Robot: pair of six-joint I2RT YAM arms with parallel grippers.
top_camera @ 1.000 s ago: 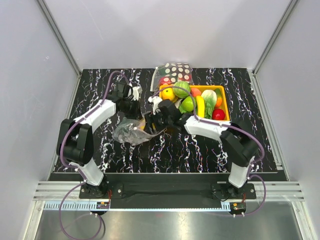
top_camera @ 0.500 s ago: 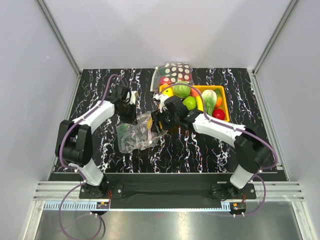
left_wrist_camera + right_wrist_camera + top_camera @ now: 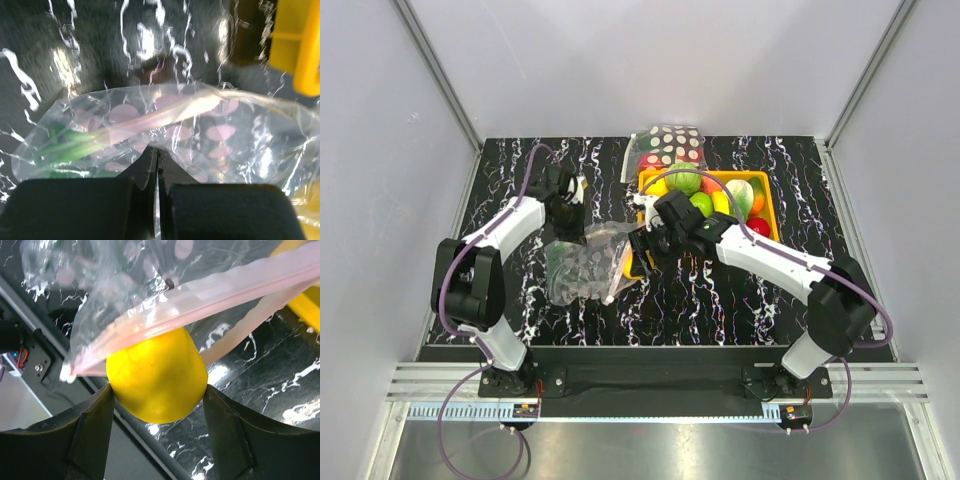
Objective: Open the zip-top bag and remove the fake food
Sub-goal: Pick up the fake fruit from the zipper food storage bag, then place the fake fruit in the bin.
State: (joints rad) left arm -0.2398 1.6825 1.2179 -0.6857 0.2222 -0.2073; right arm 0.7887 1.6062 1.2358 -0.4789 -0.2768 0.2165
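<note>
Bag [image 3: 582, 265] crumpled on dark table [image 3: 720, 300], just left of yellow tray [image 3: 772, 213]. Pinched at its edge by left gripper [image 3: 156, 165], jaws closed flat on plastic. Gripped in right gripper [image 3: 157, 390], held partway open around it: yellow fruit [image 3: 155, 365], touching pink zip strip [image 3: 200, 290].

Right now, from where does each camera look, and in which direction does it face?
Top external: high behind the arm bases, looking down at the table; both arms, the left tool and the right tool show.
Left wrist: on the left arm, looking along its shut tool at the zip-top bag it pinches; its fingers show.
Right wrist: on the right arm, looking at the yellow toy fruit between its own fingers.
Shared: both wrist views show the bag's pink zip strip.
</note>
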